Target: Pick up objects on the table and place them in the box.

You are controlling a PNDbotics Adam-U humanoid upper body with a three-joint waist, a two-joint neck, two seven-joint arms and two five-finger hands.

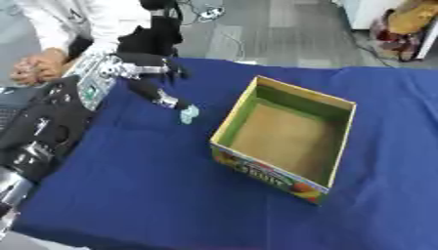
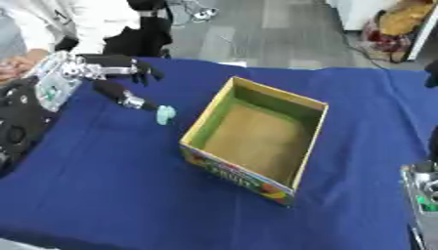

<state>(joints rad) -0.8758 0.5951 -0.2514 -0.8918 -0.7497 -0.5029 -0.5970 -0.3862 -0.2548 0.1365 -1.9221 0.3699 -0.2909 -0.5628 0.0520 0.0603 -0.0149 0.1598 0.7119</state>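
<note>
The left hand (image 1: pixel 141 73) reaches over the blue table (image 1: pixel 154 185). One long finger hovers above a small light blue thing (image 1: pixel 188 114); the other fingers curl above, holding nothing. The thing lies just left of the open box (image 1: pixel 287 134). The right hand (image 2: pixel 425 188) barely shows; I cannot tell its fingers.

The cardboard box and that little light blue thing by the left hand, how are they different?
The cardboard box is large, open-topped and empty, with a printed outer wall; the light blue thing is small and plain. The box stands free near the table's middle; the light blue thing lies below the fingertip of the left hand. Both rest over the blue cloth.
</note>
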